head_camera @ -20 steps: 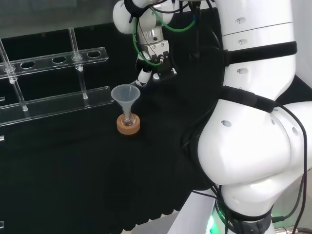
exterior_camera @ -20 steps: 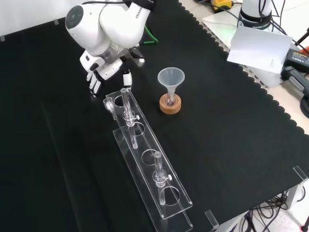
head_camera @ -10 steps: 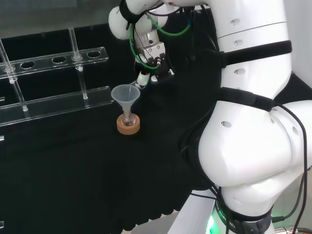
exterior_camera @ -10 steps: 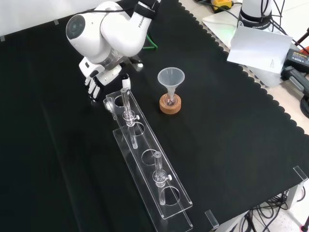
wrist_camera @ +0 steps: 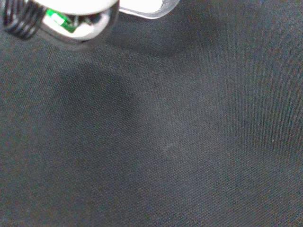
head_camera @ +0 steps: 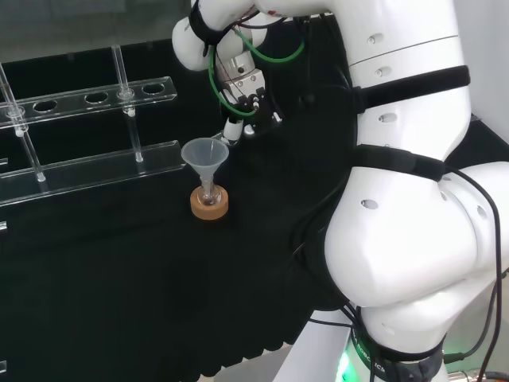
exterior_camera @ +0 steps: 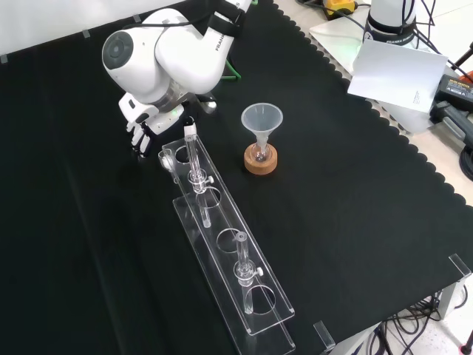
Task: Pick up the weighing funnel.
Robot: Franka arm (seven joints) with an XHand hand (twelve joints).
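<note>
My hand (exterior_camera: pixel 140 122) hangs low over the black cloth just beyond the far end of the clear rack (exterior_camera: pixel 222 237) in the front view, its fingers (exterior_camera: pixel 138 137) pointing down, relaxed and apart, with nothing seen between them. In the head view the hand (head_camera: pixel 241 111) is behind and to the right of the big funnel (head_camera: pixel 205 153). A small rounded clear piece (exterior_camera: pixel 168 159) lies at the rack's end, below the hand; I cannot tell whether it is the weighing funnel or part of the rack. The wrist view has bare cloth and a clear edge (wrist_camera: pixel 149 8) near the hand.
The big funnel (exterior_camera: pixel 261 118) stands mouth up in a small flask on a cork ring (exterior_camera: pixel 260 160), right of the rack in the front view. Upright clear tubes (exterior_camera: pixel 194 159) stand in the rack. White paper (exterior_camera: pixel 403 70) and cables lie past the cloth's far right edge.
The hand has shifted left in the front view, along the rack's end, and the arm's link has swung with it. The funnel and rack have not moved.
</note>
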